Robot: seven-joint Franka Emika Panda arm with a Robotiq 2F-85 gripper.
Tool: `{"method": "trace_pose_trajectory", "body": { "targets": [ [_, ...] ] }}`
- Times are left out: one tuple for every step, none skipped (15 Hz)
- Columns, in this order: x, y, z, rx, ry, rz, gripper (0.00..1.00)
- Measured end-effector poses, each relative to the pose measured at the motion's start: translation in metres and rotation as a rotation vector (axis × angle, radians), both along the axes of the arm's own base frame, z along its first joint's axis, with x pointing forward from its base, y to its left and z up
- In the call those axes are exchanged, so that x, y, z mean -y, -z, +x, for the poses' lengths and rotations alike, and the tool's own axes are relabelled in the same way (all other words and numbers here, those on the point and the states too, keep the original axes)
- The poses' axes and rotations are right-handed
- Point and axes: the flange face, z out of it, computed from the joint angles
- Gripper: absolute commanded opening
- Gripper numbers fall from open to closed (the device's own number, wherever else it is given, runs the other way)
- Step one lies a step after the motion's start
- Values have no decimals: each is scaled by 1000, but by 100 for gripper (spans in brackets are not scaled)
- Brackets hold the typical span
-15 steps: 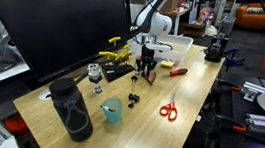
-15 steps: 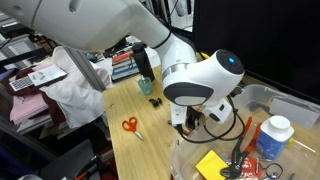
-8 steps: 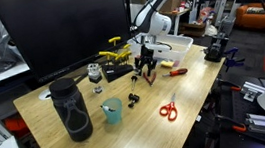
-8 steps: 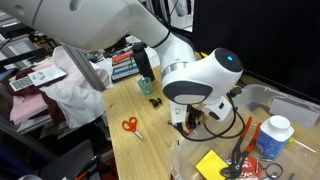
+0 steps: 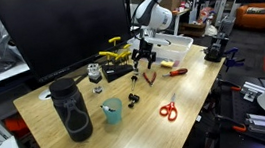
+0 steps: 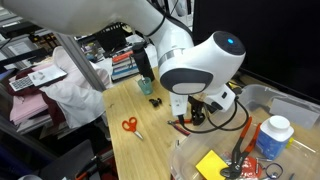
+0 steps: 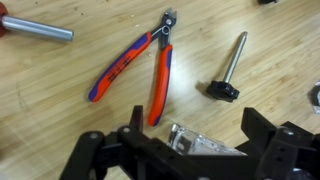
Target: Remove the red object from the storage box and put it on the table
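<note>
The red object (image 7: 140, 62), a small pair of cutters with red-and-blue handles and dark jaws, lies flat on the light wood table (image 7: 50, 120). My gripper (image 7: 195, 128) hangs open just above it, and nothing sits between the black fingers (image 7: 135, 125). In both exterior views the red object (image 5: 149, 78) (image 6: 181, 126) rests on the table under my raised gripper (image 5: 145, 58) (image 6: 196, 108). The translucent storage box (image 5: 178, 46) (image 6: 262, 98) stands beyond it near the table's edge.
Red-handled scissors (image 5: 168, 109) (image 6: 130, 125) and a slim red-orange tool (image 5: 177, 72) lie nearby. A black-knobbed metal pin (image 7: 228, 70) and a silver cylinder (image 7: 40, 28) lie close to the cutters. A black bottle (image 5: 71, 109), teal cup (image 5: 112, 111) and small jar (image 5: 96, 76) stand further along.
The jaws have opened and let go of the red object, which now rests on the table. The gripper has lifted a little above it.
</note>
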Motion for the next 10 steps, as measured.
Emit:
{"method": "trace_pose_trajectory", "body": {
  "targets": [
    [0, -10, 0, 14, -4, -3, 100],
    [0, -21, -1, 27, -9, -6, 100],
    [-1, -31, -3, 38, -16, -7, 100],
    [-2, -40, -6, 48, -26, -8, 100],
    [-4, -48, -9, 56, -42, -6, 100],
    [-7, -55, -13, 64, -62, -3, 100],
    [-10, -62, -17, 74, -87, 0, 100],
    [-12, -68, -20, 86, -114, 2, 100],
    [-15, -73, -24, 102, -145, 2, 100],
    [-17, -78, -27, 119, -175, 3, 100]
  ]
}}
